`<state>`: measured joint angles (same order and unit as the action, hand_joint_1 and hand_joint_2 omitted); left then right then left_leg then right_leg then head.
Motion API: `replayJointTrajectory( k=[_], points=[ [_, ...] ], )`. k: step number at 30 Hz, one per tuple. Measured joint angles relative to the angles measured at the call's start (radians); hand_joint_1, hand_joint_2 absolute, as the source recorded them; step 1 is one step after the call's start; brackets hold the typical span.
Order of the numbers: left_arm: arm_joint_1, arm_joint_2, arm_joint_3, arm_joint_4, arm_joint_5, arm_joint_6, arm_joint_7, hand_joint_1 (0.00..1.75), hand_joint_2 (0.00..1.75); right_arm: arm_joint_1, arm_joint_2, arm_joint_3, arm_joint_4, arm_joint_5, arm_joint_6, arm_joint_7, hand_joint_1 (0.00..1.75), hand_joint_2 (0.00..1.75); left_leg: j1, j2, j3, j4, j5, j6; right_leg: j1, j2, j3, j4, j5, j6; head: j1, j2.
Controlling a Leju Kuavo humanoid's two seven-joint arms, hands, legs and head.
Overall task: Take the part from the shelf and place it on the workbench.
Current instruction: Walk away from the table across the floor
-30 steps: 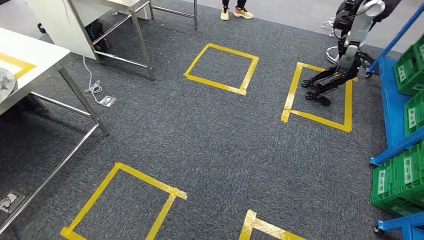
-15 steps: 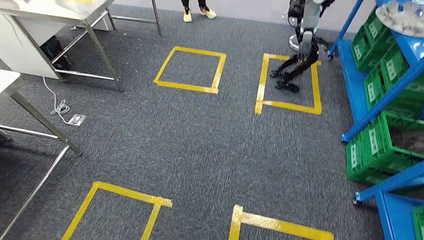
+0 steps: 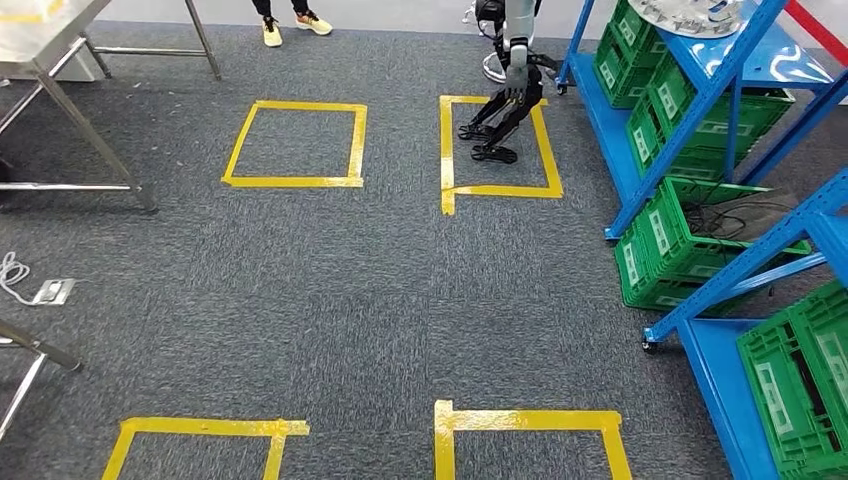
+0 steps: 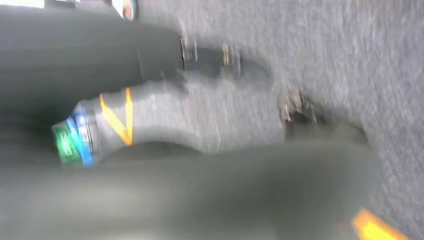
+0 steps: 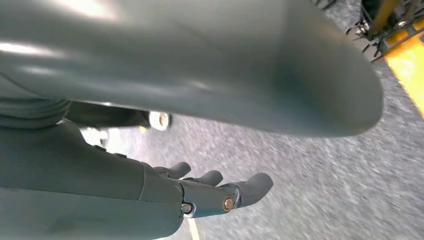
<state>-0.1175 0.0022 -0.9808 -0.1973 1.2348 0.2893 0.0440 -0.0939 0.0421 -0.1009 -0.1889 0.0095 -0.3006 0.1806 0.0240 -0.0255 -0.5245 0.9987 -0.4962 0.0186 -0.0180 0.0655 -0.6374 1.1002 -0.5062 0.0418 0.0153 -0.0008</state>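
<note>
The head view looks down on grey carpet (image 3: pixel 330 290) marked with yellow tape squares (image 3: pixel 295 145); a blue shelf (image 3: pixel 700 95) stands at the right, packed with green crates (image 3: pixel 690 235); the part (image 3: pixel 690 12), a round silver piece, lies on the shelf's top level at the far right; a steel table leg (image 3: pixel 95 140) shows at the far left, and a person's feet (image 3: pixel 290 25) stand beyond the squares; another robot (image 3: pixel 505 90) stands in the far taped square beside the shelf. The right hand (image 5: pixel 200 192) hangs over the carpet, fingers (image 5: pixel 250 187) extended and apart, holding nothing; the left hand (image 4: pixel 210 125) is badly blurred, so I cannot tell how its fingers lie.
</note>
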Motion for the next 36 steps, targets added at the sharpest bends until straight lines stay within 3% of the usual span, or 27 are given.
replayJointTrajectory(
  k=[1, 2, 3, 4, 5, 6, 8, 10, 12, 14, 16, 18, 19, 20, 21, 23, 25, 27, 28, 30, 32, 33, 34, 35, 36],
  points=[
    [0.001, 0.0, 0.0, 0.0, 0.0, 0.0, 0.0, 0.0, 0.0, -0.002, 0.001, 0.0, 0.0, 0.0, 0.0, 0.0, 0.0, 0.0, -0.004, 0.016, 0.0, -0.001, -0.001, 0.005, 0.002, -0.033, -0.032, 0.064, -0.032, 0.002, 0.008, 0.0],
    [0.001, 0.0, 0.0, 0.0, 0.0, -0.001, 0.0, 0.0, 0.0, -0.003, 0.002, 0.0, 0.0, 0.0, 0.001, 0.0, 0.0, 0.0, -0.007, 0.033, 0.0, -0.001, -0.003, 0.008, 0.001, -0.048, -0.066, 0.131, -0.062, 0.004, 0.013, 0.0],
    [0.002, 0.0, 0.0, 0.0, 0.0, -0.001, 0.0, 0.0, 0.0, -0.003, 0.002, 0.0, 0.0, 0.0, 0.001, 0.0, 0.0, 0.0, -0.01, 0.05, 0.0, -0.001, -0.005, 0.01, 0.001, -0.054, -0.09, 0.181, -0.079, 0.004, 0.016, 0.0],
    [0.002, 0.001, 0.0, 0.001, 0.0, 0.0, 0.0, 0.0, 0.0, -0.002, 0.003, 0.0, 0.0, 0.0, 0.001, 0.0, 0.0, 0.0, -0.013, 0.066, 0.0, 0.0, -0.006, 0.012, 0.001, -0.056, -0.096, 0.197, -0.078, 0.004, 0.017, 0.0],
    [0.001, 0.002, 0.0, 0.001, 0.0, 0.0, 0.0, 0.0, 0.0, -0.002, 0.003, 0.0, 0.0, 0.0, 0.001, 0.0, 0.0, 0.0, -0.015, 0.081, 0.001, 0.0, -0.008, 0.012, 0.002, -0.06, -0.082, 0.173, -0.059, 0.0, 0.019, 0.0],
    [0.0, 0.002, 0.0, 0.001, 0.0, 0.0, 0.0, 0.0, 0.0, -0.001, 0.003, 0.0, 0.0, 0.0, 0.001, 0.0, 0.0, 0.0, -0.016, 0.095, 0.003, -0.001, -0.01, 0.012, 0.005, -0.068, -0.048, 0.114, -0.029, -0.005, 0.022, 0.0],
    [-0.001, 0.001, 0.0, 0.0, 0.0, -0.002, 0.001, 0.0, 0.0, -0.001, 0.002, 0.0, 0.0, 0.0, 0.001, 0.0, 0.0, 0.0, -0.02, 0.12, 0.01, -0.001, -0.015, 0.008, 0.017, -0.113, 0.029, -0.026, 0.016, -0.023, 0.026, 0.0],
    [-0.001, 0.002, 0.0, 0.0, -0.001, -0.011, 0.003, 0.0, 0.0, -0.004, 0.003, 0.0, 0.0, 0.0, 0.001, 0.0, 0.0, 0.0, -0.021, 0.142, 0.017, -0.003, -0.02, -0.001, 0.028, -0.14, 0.06, -0.088, 0.026, -0.037, 0.027, 0.0],
    [-0.003, 0.003, 0.0, 0.0, -0.003, -0.024, 0.007, 0.0, 0.0, -0.003, 0.003, 0.001, 0.0, 0.0, -0.001, 0.0, 0.0, 0.0, -0.019, 0.159, 0.025, -0.007, -0.024, -0.012, 0.029, -0.118, 0.068, -0.098, 0.031, -0.045, 0.027, 0.0],
    [-0.005, 0.007, 0.0, -0.001, -0.006, -0.033, 0.009, 0.0, 0.0, -0.001, 0.004, 0.0, 0.0, 0.0, -0.003, 0.0, 0.0, 0.0, -0.016, 0.124, 0.021, 0.015, -0.044, -0.021, 0.022, -0.094, 0.086, -0.116, 0.042, -0.052, 0.024, 0.0],
    [-0.003, 0.013, 0.0, -0.001, -0.007, -0.037, 0.009, 0.0, 0.0, -0.002, 0.005, 0.0, 0.0, 0.0, -0.004, -0.002, 0.0, 0.0, -0.011, 0.059, -0.023, 0.113, -0.096, -0.028, 0.017, -0.071, 0.095, -0.125, 0.049, -0.058, 0.013, 0.0],
    [0.001, 0.015, -0.001, -0.001, -0.007, -0.039, 0.009, 0.0, 0.0, -0.003, 0.007, 0.0, 0.0, -0.001, -0.003, -0.004, 0.0, 0.0, -0.009, 0.034, -0.087, 0.237, -0.139, -0.033, 0.017, -0.041, 0.093, -0.124, 0.051, -0.061, 0.003, 0.0],
    [0.002, 0.017, -0.001, -0.001, -0.006, -0.041, 0.008, 0.0, 0.0, -0.003, 0.008, 0.001, 0.0, -0.001, -0.003, -0.005, 0.0, 0.0, -0.007, 0.031, -0.106, 0.265, -0.135, -0.035, 0.016, -0.025, 0.094, -0.123, 0.051, -0.06, -0.001, 0.0],
    [0.003, 0.018, -0.001, -0.001, -0.004, -0.043, 0.007, 0.0, 0.0, -0.002, 0.009, 0.001, 0.0, -0.001, -0.003, -0.006, 0.0, 0.0, -0.006, 0.029, -0.11, 0.254, -0.112, -0.036, 0.015, -0.009, 0.094, -0.121, 0.049, -0.059, -0.005, 0.0],
    [0.004, 0.02, -0.001, -0.001, -0.002, -0.046, 0.005, 0.0, 0.0, -0.002, 0.01, 0.001, 0.0, -0.001, -0.003, -0.008, 0.0, 0.0, -0.003, 0.024, -0.097, 0.208, -0.074, -0.037, 0.013, 0.008, 0.095, -0.117, 0.047, -0.055, -0.009, 0.0],
    [0.004, 0.022, -0.001, -0.001, 0.001, -0.05, 0.001, 0.0, 0.0, -0.001, 0.01, 0.0, 0.0, -0.002, -0.003, -0.01, 0.0, 0.0, 0.005, -0.018, -0.051, 0.081, -0.011, -0.039, 0.01, 0.037, 0.09, -0.103, 0.039, -0.043, -0.015, 0.0],
    [0.002, 0.023, -0.001, -0.001, 0.002, -0.052, -0.001, 0.0, 0.0, -0.002, 0.01, 0.0, 0.0, -0.002, -0.003, -0.011, 0.0, 0.0, 0.007, -0.054, -0.022, 0.018, -0.001, -0.036, 0.007, 0.06, 0.076, -0.091, 0.033, -0.028, -0.016, 0.0],
    [-0.002, 0.023, -0.001, -0.001, 0.003, -0.054, -0.003, 0.0, 0.0, 0.0, 0.01, 0.001, 0.0, -0.003, -0.003, -0.012, 0.0, 0.0, 0.002, -0.044, -0.013, 0.016, -0.006, -0.023, 0.0, 0.082, 0.061, -0.09, 0.033, -0.014, -0.014, 0.0],
    [-0.004, 0.024, -0.001, -0.001, 0.003, -0.055, -0.004, 0.0, 0.0, 0.003, 0.011, 0.001, 0.0, -0.004, -0.003, -0.012, 0.0, 0.0, 0.001, -0.032, -0.008, 0.014, -0.005, -0.016, -0.001, 0.078, 0.055, -0.085, 0.031, -0.009, -0.012, 0.0],
    [-0.003, 0.026, -0.001, 0.0, 0.003, -0.056, -0.005, 0.0, 0.0, 0.003, 0.011, 0.001, 0.0, -0.006, -0.003, -0.012, 0.0, 0.0, 0.001, -0.005, -0.005, 0.009, -0.001, -0.002, 0.001, 0.024, 0.03, -0.033, 0.0, -0.002, -0.001, 0.0],
    [0.0, 0.027, -0.001, 0.0, 0.004, -0.056, -0.004, 0.0, 0.0, 0.001, 0.011, 0.001, 0.0, -0.008, -0.003, -0.013, 0.0, 0.0, -0.006, 0.026, -0.006, 0.008, -0.003, 0.006, 0.004, -0.039, -0.031, 0.093, -0.065, 0.0, 0.014, 0.0],
    [0.002, 0.027, -0.001, 0.0, 0.004, -0.055, -0.004, 0.0, 0.0, 0.0, 0.011, 0.001, 0.0, -0.008, -0.003, -0.013, 0.0, 0.0, -0.009, 0.043, -0.006, 0.008, -0.004, 0.008, 0.004, -0.05, -0.062, 0.155, -0.091, 0.0, 0.018, 0.0],
    [0.003, 0.028, -0.001, 0.0, 0.004, -0.055, -0.003, 0.0, 0.0, 0.0, 0.012, 0.001, 0.0, -0.008, -0.003, -0.014, 0.0, 0.0, -0.012, 0.06, -0.006, 0.008, -0.006, 0.01, 0.004, -0.055, -0.08, 0.194, -0.102, -0.001, 0.02, 0.0],
    [0.003, 0.028, -0.001, 0.0, 0.004, -0.055, -0.003, 0.0, 0.0, 0.001, 0.012, 0.001, 0.0, -0.009, -0.003, -0.014, 0.0, 0.0, -0.015, 0.076, -0.006, 0.008, -0.008, 0.011, 0.004, -0.057, -0.079, 0.194, -0.092, -0.003, 0.022, 0.0],
    [0.002, 0.028, -0.001, 0.0, 0.004, -0.054, -0.003, 0.0, 0.0, 0.002, 0.012, 0.001, 0.0, -0.009, -0.004, -0.013, 0.0, 0.0, -0.017, 0.09, -0.004, 0.008, -0.01, 0.011, 0.006, -0.061, -0.057, 0.153, -0.066, -0.008, 0.023, 0.0]
  ],
)
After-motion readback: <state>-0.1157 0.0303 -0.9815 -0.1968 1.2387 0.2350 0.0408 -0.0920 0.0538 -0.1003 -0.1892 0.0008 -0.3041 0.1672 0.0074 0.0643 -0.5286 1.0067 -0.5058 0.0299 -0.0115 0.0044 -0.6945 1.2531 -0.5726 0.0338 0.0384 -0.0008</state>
